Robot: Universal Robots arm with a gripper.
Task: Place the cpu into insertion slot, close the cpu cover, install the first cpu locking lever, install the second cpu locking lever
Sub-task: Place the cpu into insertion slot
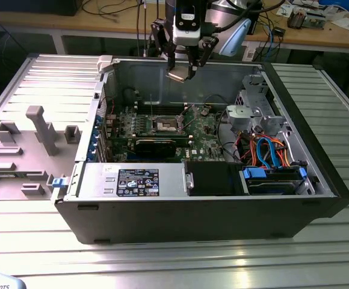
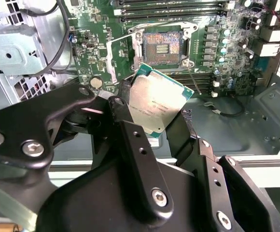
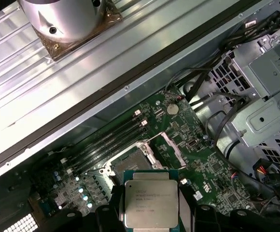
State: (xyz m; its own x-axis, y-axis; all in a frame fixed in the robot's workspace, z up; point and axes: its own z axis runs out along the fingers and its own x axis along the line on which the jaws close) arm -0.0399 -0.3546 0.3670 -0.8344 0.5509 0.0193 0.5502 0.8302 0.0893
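My gripper (image 1: 179,67) hangs above the open computer case, over its back wall, shut on the cpu (image 1: 177,76). In both wrist views the cpu (image 2: 157,104) (image 3: 149,203) is a flat square chip with a silver top and green edge, pinched between two black fingers (image 3: 113,210). The insertion slot (image 1: 165,125) (image 2: 161,46) (image 3: 130,162) lies open and bare on the green motherboard, well below the chip. The cpu cover (image 3: 171,146) stands swung up at one side of the slot.
The case walls (image 1: 180,72) ring the motherboard. A metal drive cage (image 1: 253,114) with orange and blue cables (image 1: 265,150) sits at the exterior view's right. A labelled power supply (image 1: 132,180) lies along the front. A grey panel (image 1: 30,138) rests outside on the left.
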